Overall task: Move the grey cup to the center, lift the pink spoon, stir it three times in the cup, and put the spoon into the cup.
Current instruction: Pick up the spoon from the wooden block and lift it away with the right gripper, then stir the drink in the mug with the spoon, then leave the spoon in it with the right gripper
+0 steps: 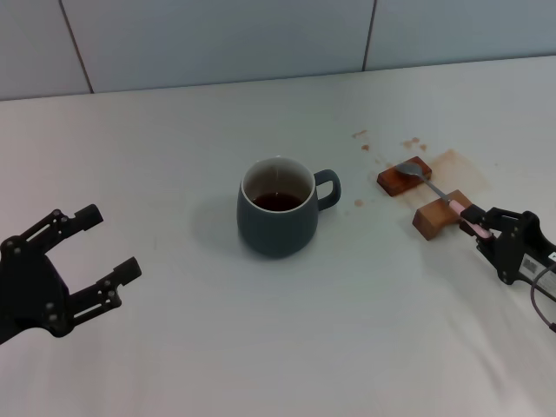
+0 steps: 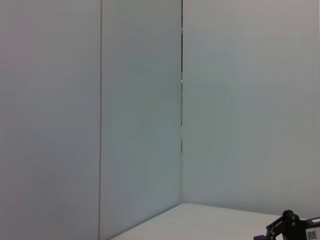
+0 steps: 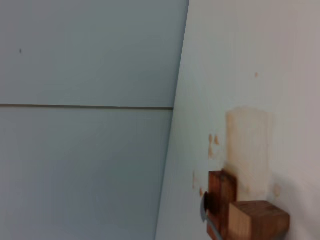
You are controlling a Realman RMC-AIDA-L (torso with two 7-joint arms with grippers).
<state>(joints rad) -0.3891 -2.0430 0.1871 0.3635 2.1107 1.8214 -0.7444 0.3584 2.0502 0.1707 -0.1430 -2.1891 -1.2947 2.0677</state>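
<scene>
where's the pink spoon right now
In the head view the pink spoon lies on the robot's right, bridging two wooden blocks beside the grey cup, with the right gripper at its handle end.

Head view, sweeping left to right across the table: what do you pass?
Left end effector, open → grey cup → far wooden block under the pink spoon bowl → near wooden block → right end effector at the spoon's handle.

Grey cup (image 1: pixel 277 218): one
Pink spoon (image 1: pixel 437 192): one
Wooden blocks (image 1: pixel 405 176) (image 1: pixel 441 215): two
Grippers (image 1: pixel 91 256) (image 1: pixel 483 224): two
</scene>
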